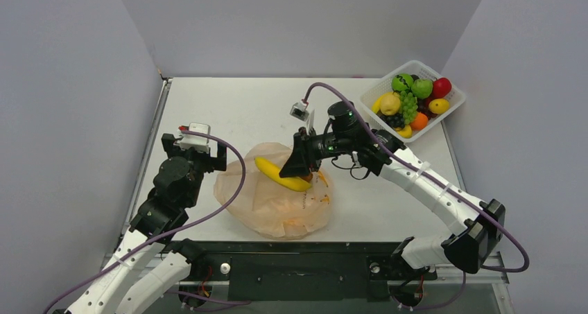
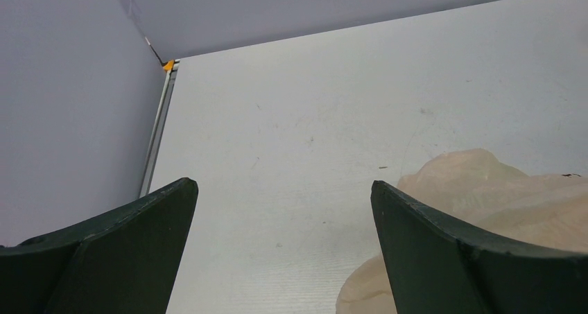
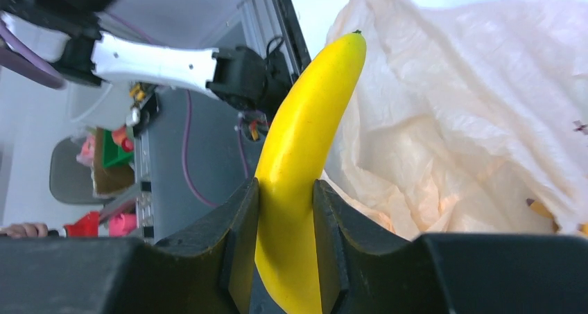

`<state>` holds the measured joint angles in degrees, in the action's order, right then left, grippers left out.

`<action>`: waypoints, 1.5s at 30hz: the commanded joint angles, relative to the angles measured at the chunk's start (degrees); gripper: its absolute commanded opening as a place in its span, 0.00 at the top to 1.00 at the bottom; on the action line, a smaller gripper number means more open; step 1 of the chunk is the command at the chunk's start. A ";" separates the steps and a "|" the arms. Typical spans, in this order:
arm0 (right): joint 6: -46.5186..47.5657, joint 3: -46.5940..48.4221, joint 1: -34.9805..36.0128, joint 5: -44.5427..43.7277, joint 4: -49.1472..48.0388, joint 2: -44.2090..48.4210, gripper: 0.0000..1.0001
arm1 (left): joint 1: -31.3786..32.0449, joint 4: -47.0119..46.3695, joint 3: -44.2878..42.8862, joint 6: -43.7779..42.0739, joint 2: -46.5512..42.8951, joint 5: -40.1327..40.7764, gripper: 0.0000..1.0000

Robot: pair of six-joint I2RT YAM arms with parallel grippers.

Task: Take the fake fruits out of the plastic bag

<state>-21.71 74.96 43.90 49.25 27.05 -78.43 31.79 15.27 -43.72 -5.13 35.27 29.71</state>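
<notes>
While right gripper clamps banana, bag seems slack

Yellow banana, peach-orange plastic bag

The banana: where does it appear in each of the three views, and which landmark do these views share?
Top external: the banana is at the centre, over the plastic bag, its middle in the right gripper.
Left wrist: not in view.
Right wrist: centre, rising from the bottom edge, clamped in the right gripper.
Shared landmark: the plastic bag, lower right in the left wrist view, right side in the right wrist view.
</notes>
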 commanded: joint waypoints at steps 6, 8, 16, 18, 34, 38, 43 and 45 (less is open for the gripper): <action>-5.18 6.59 -8.62 -14.52 -2.18 4.69 1.00 | -0.48 -0.86 -1.19 1.01 -0.58 -1.23 0.04; -7.03 5.54 -11.20 -28.19 -2.60 6.10 1.00 | -0.47 -0.85 -1.14 1.02 -0.55 -1.36 0.04; -10.50 -8.68 -25.14 -70.31 -21.43 6.83 1.00 | -0.52 -0.86 -1.15 1.46 -0.31 -2.41 0.04; -12.30 -7.74 -29.02 -74.44 -23.22 2.43 1.00 | -0.46 -0.78 -1.24 1.54 -0.26 -2.58 0.04; -18.24 16.86 -43.31 -93.38 -19.20 -29.08 1.00 | -0.24 -0.89 -1.14 1.68 -0.12 -3.08 0.04; -22.15 14.27 -45.74 -91.20 -19.59 -28.99 1.00 | -0.32 -1.07 -1.42 1.81 0.72 -3.97 0.04; -24.19 12.65 -46.58 -92.48 -20.30 -29.75 1.00 | -0.36 -0.85 -1.52 1.95 1.60 -4.64 0.04; -24.27 13.15 -47.67 -89.47 -20.89 -31.15 1.00 | -0.35 -0.85 -1.49 1.97 1.75 -4.49 0.04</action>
<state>-43.24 88.25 -2.90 -40.80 8.23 -108.36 31.66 15.27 -43.72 -3.62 36.84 26.15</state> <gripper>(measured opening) 0.276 0.962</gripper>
